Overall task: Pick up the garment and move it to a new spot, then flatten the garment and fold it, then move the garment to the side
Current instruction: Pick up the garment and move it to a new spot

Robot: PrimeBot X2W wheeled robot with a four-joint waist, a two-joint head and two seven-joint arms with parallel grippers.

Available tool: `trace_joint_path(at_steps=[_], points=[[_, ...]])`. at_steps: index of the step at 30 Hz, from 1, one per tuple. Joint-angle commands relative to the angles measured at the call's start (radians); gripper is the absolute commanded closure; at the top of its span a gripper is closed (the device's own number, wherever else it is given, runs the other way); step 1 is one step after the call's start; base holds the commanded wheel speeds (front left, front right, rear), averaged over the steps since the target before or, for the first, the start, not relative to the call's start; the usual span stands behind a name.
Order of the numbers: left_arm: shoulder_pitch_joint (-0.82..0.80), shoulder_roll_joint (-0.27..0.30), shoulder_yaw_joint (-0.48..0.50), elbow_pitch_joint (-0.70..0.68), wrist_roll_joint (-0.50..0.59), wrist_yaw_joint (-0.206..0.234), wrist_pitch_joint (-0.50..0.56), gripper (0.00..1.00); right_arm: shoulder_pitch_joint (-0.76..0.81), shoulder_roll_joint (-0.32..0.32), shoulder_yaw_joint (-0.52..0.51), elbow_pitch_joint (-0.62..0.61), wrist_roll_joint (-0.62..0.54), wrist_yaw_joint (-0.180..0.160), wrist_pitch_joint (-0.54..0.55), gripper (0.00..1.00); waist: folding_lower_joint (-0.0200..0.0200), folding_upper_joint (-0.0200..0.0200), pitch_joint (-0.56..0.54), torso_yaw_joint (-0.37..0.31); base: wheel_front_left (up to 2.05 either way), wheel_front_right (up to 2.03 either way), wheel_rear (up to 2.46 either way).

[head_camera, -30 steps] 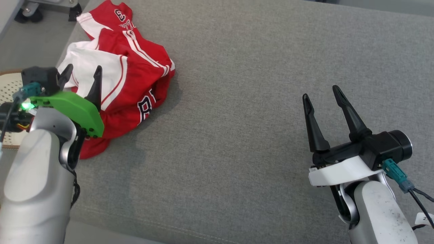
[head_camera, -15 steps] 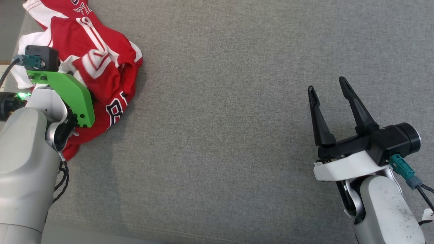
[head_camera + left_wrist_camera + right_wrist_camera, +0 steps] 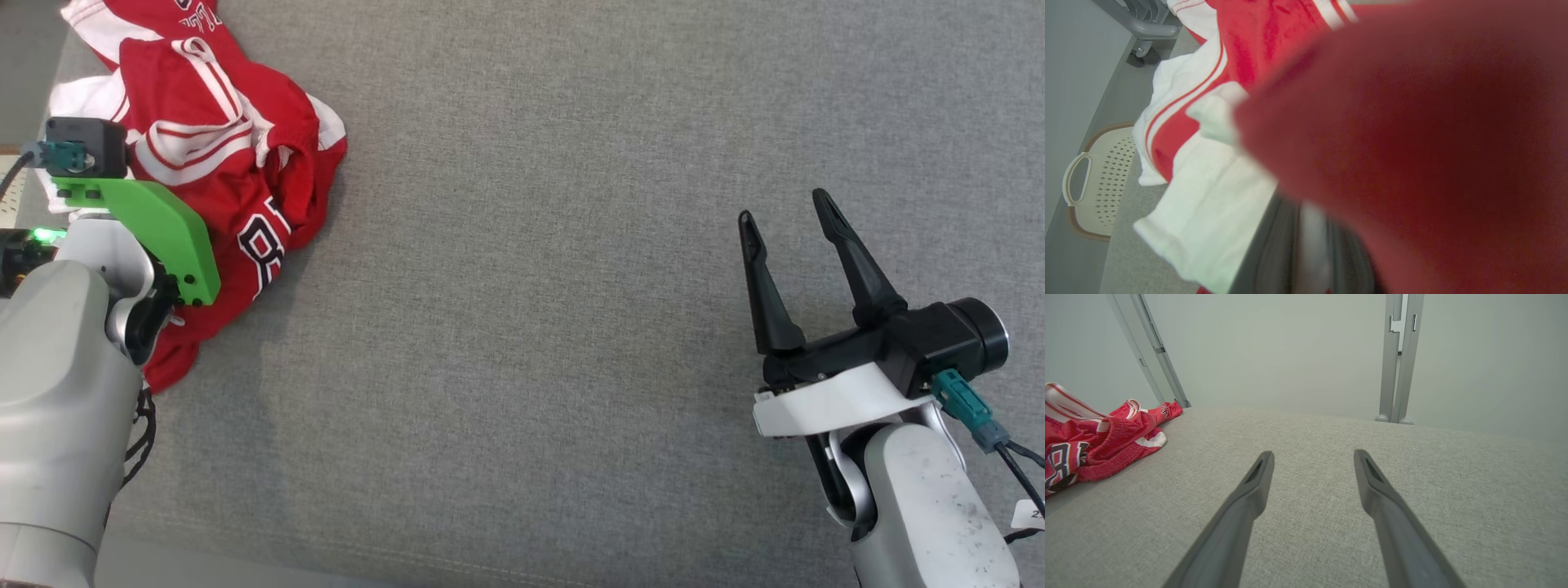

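Two robot arms: the left one gripping, the right one open.
The left gripper, beyond its green wrist plate, has its blurred dark fingers close together on the garment. The right gripper has its fingers spread wide, pointing forward.

Your head cam looks steeply down on the grey padded surface from well above, wide view, with the garment in its upper left corner. Your left wrist cam is jammed right up against that garment, red cloth blurring over most of the lens, a basket at its left edge. Your right wrist cam rides low, looking along the right gripper across the surface to a pale wall, and shares the garment with both others
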Motion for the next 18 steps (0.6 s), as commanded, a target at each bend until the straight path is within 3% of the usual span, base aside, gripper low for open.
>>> trace_joint_path(at_steps=[1, 10, 18], points=[[-0.025, 0.017, 0.009, 0.006, 0.001, 0.004, -0.031, 1.0, 0.001, 0.001, 0.0, 0.007, 0.003, 0.0, -0.005, 0.0, -0.0001, 0.0, -0.029, 0.011, 0.0, 0.0, 0.0], [-0.031, 0.048, 0.041, -0.031, -0.013, 0.008, -0.185, 1.0, 0.029, 0.02, 0.003, 0.047, 0.016, 0.0, -0.018, 0.0, -0.0001, 0.0, -0.144, 0.034, 0.0, 0.0, 0.0], [0.011, 0.084, 0.069, -0.184, -0.018, 0.033, -0.265, 1.0, 0.06, 0.03, 0.006, 0.081, 0.035, 0.0, -0.028, 0.0, -0.0001, 0.0, -0.238, 0.042, 0.0, 0.0, 0.0]])
